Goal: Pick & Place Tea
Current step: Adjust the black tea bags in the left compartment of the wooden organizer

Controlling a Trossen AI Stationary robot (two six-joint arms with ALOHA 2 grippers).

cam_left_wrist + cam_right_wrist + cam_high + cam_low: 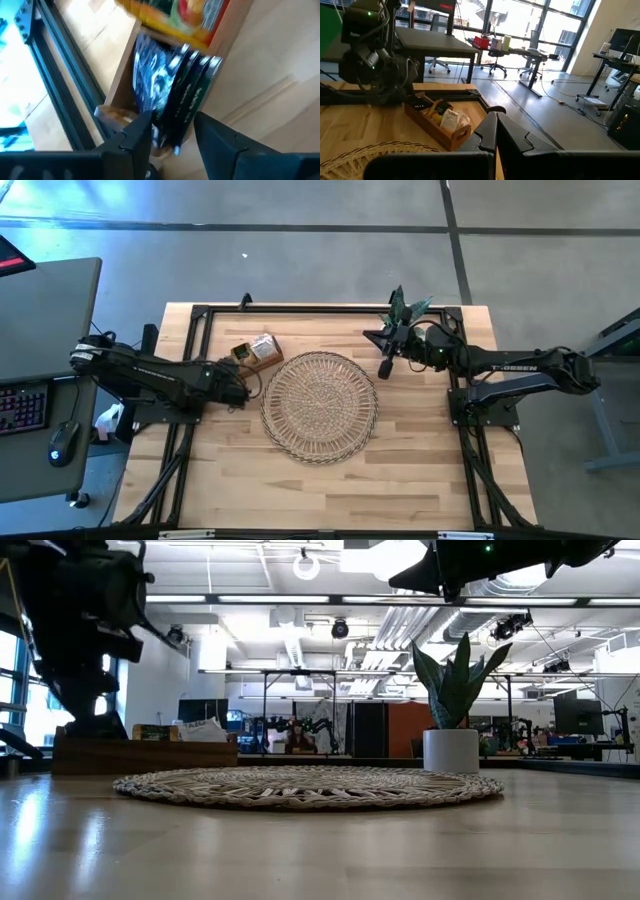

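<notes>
2 of my fingers are standing apart and holding nothing as my left gripper (172,132) is hanging right over the dark tea sachets (185,92) standing on edge in the wooden box (256,351), their flat faces running along my fingers, while my right gripper (384,369), pressed together, is waiting beyond the wicker tray (320,408).

Your left arm reaches in from the table's left edge, forearm level, wrist bent down, left gripper (172,131) with fingers (137,132) parted just over the wooden box (256,352). Your right arm stretches in from the table's right, on the side opposite that box, right gripper (496,131) raised, fingers pressed together.
</notes>
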